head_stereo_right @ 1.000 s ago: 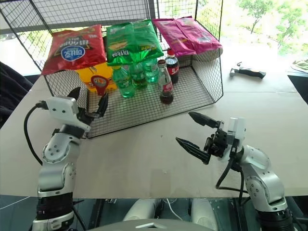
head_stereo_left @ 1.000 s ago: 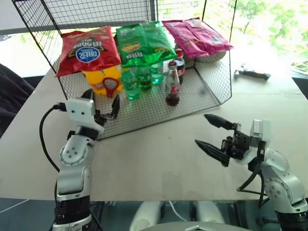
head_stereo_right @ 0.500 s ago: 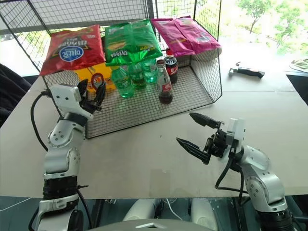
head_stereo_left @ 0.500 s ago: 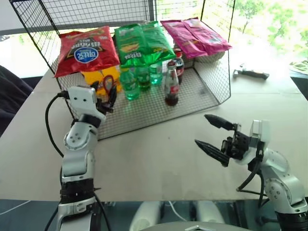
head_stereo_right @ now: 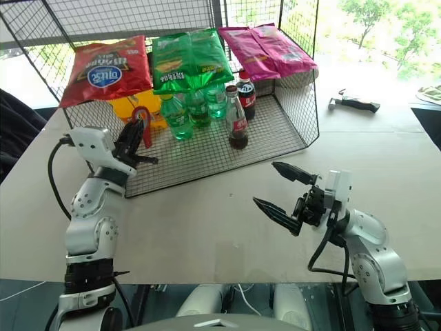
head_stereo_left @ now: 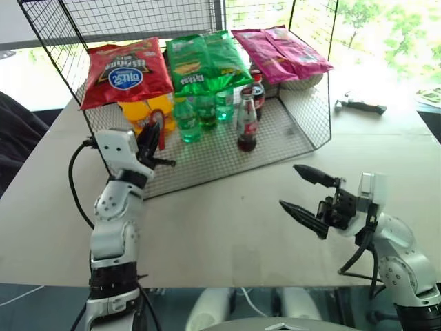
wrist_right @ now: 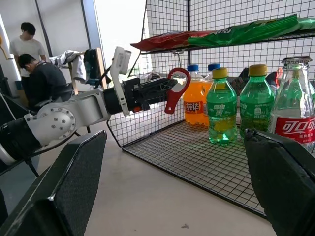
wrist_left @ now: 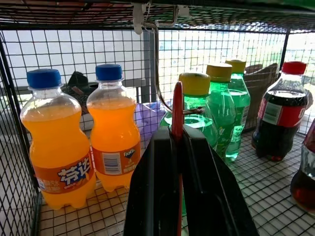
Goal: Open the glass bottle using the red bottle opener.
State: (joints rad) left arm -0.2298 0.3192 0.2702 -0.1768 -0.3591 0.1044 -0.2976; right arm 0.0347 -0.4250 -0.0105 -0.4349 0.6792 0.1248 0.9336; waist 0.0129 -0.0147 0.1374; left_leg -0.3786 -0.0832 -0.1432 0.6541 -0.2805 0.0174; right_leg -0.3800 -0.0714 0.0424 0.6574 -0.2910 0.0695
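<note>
Since a second ago the left pincer (head_stereo_right: 140, 135) has clenched on the small flat red bottle opener (head_stereo_right: 142, 125) with its ring-shaped head.
Edge-on between the black fingers (wrist_left: 202, 196) in the left wrist view, the opener hangs from a thin wire hook (wrist_left: 156, 59) on the black wire rack (head_stereo_left: 289, 131). Beyond the left pincer stand two orange soda bottles (wrist_left: 114, 129) and green plastic bottles (wrist_left: 197, 110). Off to its right on the rack floor stands the slim clear glass bottle (head_stereo_left: 247, 123) with a red label, upright and well apart from both pincers. Over the pale desk (head_stereo_left: 227, 227) the right pincer (head_stereo_left: 309, 198) is released, its jaws spread wide and empty.
</note>
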